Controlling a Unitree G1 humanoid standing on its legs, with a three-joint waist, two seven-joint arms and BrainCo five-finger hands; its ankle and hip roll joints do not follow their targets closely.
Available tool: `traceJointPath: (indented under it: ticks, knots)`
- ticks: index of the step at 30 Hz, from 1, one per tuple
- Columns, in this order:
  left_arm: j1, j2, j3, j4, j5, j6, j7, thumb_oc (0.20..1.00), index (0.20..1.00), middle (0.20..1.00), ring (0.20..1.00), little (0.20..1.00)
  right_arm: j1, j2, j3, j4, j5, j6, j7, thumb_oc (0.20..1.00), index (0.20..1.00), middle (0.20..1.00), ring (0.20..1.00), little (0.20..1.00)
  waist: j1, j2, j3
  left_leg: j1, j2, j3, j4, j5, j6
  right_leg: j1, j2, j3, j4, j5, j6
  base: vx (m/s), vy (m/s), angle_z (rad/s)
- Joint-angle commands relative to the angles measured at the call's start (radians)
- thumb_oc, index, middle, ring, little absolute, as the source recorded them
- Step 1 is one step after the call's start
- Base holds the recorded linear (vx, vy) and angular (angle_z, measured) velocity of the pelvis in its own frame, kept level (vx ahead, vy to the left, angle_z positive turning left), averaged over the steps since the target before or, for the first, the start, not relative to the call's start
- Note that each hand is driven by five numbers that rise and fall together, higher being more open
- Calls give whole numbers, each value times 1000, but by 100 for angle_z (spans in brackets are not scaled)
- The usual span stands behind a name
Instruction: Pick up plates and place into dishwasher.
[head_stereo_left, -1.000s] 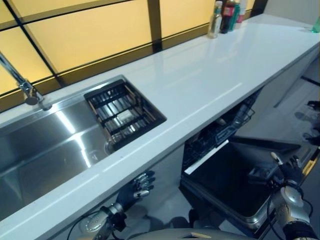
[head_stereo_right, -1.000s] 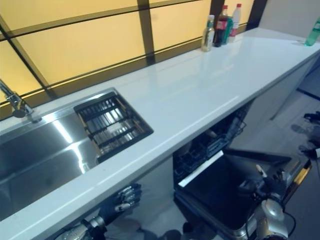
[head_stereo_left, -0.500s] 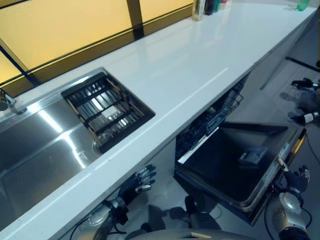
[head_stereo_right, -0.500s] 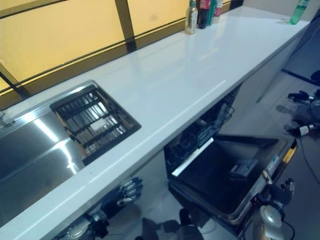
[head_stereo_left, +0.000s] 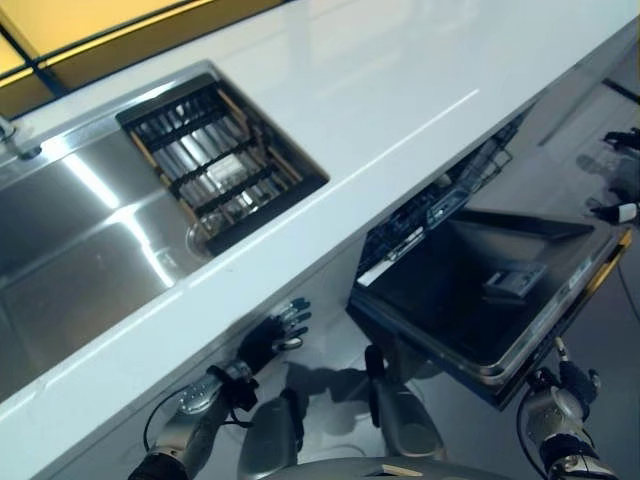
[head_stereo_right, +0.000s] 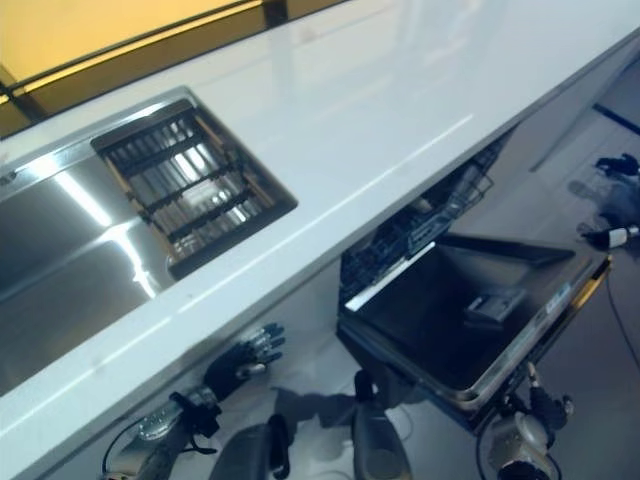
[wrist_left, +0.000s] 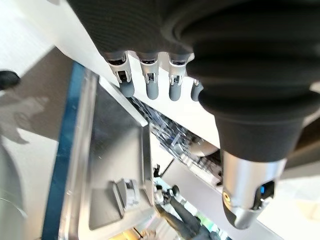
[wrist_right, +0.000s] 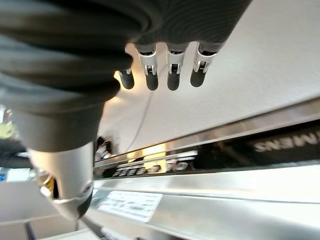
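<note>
No plate shows on the white counter (head_stereo_left: 400, 90) or in the sink. The dishwasher door (head_stereo_left: 470, 300) hangs open and flat below the counter, and its dark wire rack (head_stereo_left: 440, 200) sits back inside under the counter edge. My left hand (head_stereo_left: 272, 335) hangs under the counter left of the door, fingers relaxed and holding nothing. In the left wrist view the door (wrist_left: 110, 150) and the rack (wrist_left: 175, 142) lie past those fingers. My right hand (head_stereo_left: 568, 385) is low beneath the door's front edge, open and empty, and the door's metal edge (wrist_right: 200, 165) sits close to it.
A steel sink (head_stereo_left: 70, 240) with a dark slatted insert (head_stereo_left: 215, 165) is set into the counter at the left. Dark objects and a small white item (head_stereo_left: 618, 210) lie on the floor at the far right, beyond the door.
The camera has tilted down, so most of the window and the bottles have left the picture. My right hand has dropped from the door's front corner to below its edge. The left hand stays put.
</note>
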Motion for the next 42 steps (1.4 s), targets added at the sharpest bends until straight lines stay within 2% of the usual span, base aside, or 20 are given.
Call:
traceJointPath:
  ticks: [1,3,7,10,14,21,26,32,35,42]
  knots:
    - [6,34,-2,-66,-24,-27,-36,1000,1000,1000,1000,1000,-35,-53,-38,64,208,-11,182,1000,1000,1000,1000,1000,15,5,-18,-110,-45,-47,62,30,65,4,-33,-34,139,-71,8,6,18,9]
    - [1,40,-15,-71,-38,-34,-44,1000,1000,1000,1000,1000,-56,-69,-48,104,294,10,261,1000,1000,1000,1000,1000,18,18,-11,-129,-48,-53,81,26,63,-8,-37,-40,154,-75,5,17,30,16]
    - [-4,60,-43,-92,-69,-39,-59,1000,1000,1000,1000,1000,-113,-122,-67,201,480,97,444,1000,1000,1000,1000,1000,28,48,1,-157,-59,-57,112,18,59,-26,-51,-51,176,-82,0,29,36,5]
    - [0,71,-67,-104,-78,-46,-56,1000,1000,1000,1000,1000,-132,-148,-77,252,532,163,541,1000,1000,1000,1000,1000,31,62,4,-169,-63,-55,132,11,56,-35,-58,-53,189,-86,-1,48,42,0]
    - [14,79,-90,-120,-82,-45,-44,1000,1000,1000,1000,1000,-148,-174,-66,278,470,230,650,1000,1000,1000,1000,1000,40,76,2,-163,-70,-56,144,4,54,-22,-67,-55,194,-92,-2,85,40,-4]
    - [52,76,-91,-121,-88,-46,-58,1000,1000,1000,1000,1000,-176,-188,-4,261,341,255,798,1000,1000,1000,1000,1000,59,82,-18,-119,-71,-61,103,18,45,29,-79,-57,159,-95,2,88,41,0]
    - [91,71,-88,-117,-76,-43,-69,1000,1000,1000,1000,1000,-201,-197,34,234,254,260,823,1000,1000,1000,1000,1000,86,72,-49,-69,-72,-77,40,39,40,85,-80,-62,119,-99,9,119,17,-6]
    - [127,62,-71,-85,-56,-36,-103,1000,1000,1000,1000,1000,-240,-191,69,175,205,278,789,1000,1000,1000,1000,1000,121,53,-87,-4,-66,-110,-50,67,31,146,-79,-78,67,-104,20,104,17,15]
    - [147,55,-65,-75,-37,-41,-112,1000,1000,1000,1000,1000,-257,-176,84,136,192,292,744,1000,1000,1000,1000,1000,134,43,-109,33,-66,-133,-106,85,29,174,-70,-67,42,-109,23,109,19,3]
    - [150,45,-57,-65,-24,-13,-111,1000,1000,1000,1000,1000,-333,-147,108,81,173,350,555,1000,1000,1000,1000,1000,163,19,-138,97,-67,-171,-185,104,28,227,-56,-72,23,-132,22,95,23,17]
